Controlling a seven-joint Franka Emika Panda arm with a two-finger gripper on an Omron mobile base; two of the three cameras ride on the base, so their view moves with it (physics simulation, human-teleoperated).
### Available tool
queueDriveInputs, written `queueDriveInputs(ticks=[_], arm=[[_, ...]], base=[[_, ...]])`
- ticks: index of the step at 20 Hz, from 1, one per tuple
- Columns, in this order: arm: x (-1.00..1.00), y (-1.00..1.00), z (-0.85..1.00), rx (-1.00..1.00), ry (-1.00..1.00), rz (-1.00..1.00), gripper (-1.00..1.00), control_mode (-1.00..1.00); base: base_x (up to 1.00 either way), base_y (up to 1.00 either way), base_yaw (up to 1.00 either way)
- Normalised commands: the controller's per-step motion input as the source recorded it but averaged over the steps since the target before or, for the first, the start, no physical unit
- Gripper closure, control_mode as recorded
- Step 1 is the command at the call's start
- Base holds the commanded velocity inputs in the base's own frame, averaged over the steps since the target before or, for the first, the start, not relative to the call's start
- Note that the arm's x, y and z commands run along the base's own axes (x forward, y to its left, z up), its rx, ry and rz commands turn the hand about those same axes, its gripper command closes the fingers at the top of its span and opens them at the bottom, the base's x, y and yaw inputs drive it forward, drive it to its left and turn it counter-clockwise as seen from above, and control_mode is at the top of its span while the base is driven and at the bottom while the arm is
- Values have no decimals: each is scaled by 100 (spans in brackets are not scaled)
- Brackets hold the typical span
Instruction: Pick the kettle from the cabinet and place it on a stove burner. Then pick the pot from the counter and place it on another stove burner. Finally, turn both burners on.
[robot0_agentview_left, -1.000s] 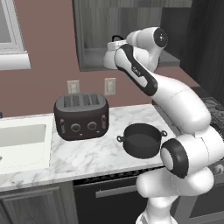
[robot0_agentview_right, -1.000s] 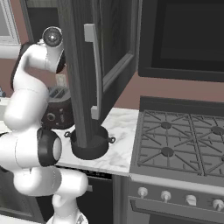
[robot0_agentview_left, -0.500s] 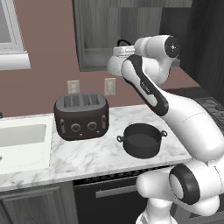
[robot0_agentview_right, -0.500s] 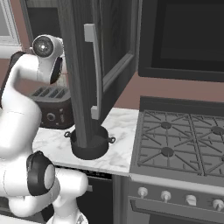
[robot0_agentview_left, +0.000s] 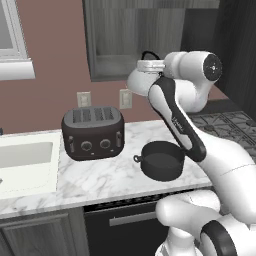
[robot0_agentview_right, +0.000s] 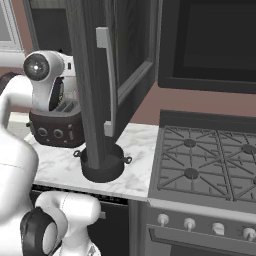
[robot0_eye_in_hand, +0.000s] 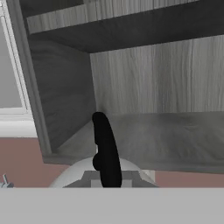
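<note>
My gripper (robot0_agentview_left: 146, 62) is shut on the thin black handle of the kettle (robot0_agentview_left: 135, 81), holding it in the air just in front of the cabinet (robot0_agentview_left: 125, 35) and above the counter (robot0_agentview_left: 105, 175). In the hand view the black handle (robot0_eye_in_hand: 105, 151) stands upright over the kettle's pale dome (robot0_eye_in_hand: 81, 173), with the shelf niche of the cabinet (robot0_eye_in_hand: 166, 131) behind it. The dark pot (robot0_agentview_left: 161, 160) sits on the marble below and to the right; in the right base view the pot (robot0_agentview_right: 102, 165) is partly hidden by the cabinet door. The stove burners (robot0_agentview_right: 190, 172) lie to the right, bare.
A dark toaster (robot0_agentview_left: 93, 132) stands left of the pot, and a white sink (robot0_agentview_left: 22, 160) lies further left. The open cabinet door (robot0_agentview_right: 95, 75) hangs over the counter's right end. A black microwave (robot0_agentview_right: 210, 40) is above the stove, with silver knobs (robot0_agentview_right: 162, 219) along the stove's front.
The arm has drawn back from the cabinet, bringing the kettle out of the niche and slightly down and right. The pot and the toaster have stayed put.
</note>
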Motion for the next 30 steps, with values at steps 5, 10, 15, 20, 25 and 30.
queueDriveInputs(ticks=[5, 10, 15, 20, 25, 30], arm=[[-66, -6, 0, 6, 0, -2, 100, -100], [-66, -10, 0, 6, 0, -1, 100, -100], [-63, -6, 0, 5, 0, 0, 100, -100], [-60, -2, 0, 1, 0, 0, 100, -100], [-54, 0, 0, 0, 0, 0, 100, -100], [-53, 0, 0, 0, 0, 0, 100, -100]], base=[[0, 0, 0], [0, 0, 0], [0, 0, 0], [0, 0, 0], [0, 0, 0], [0, 0, 0]])
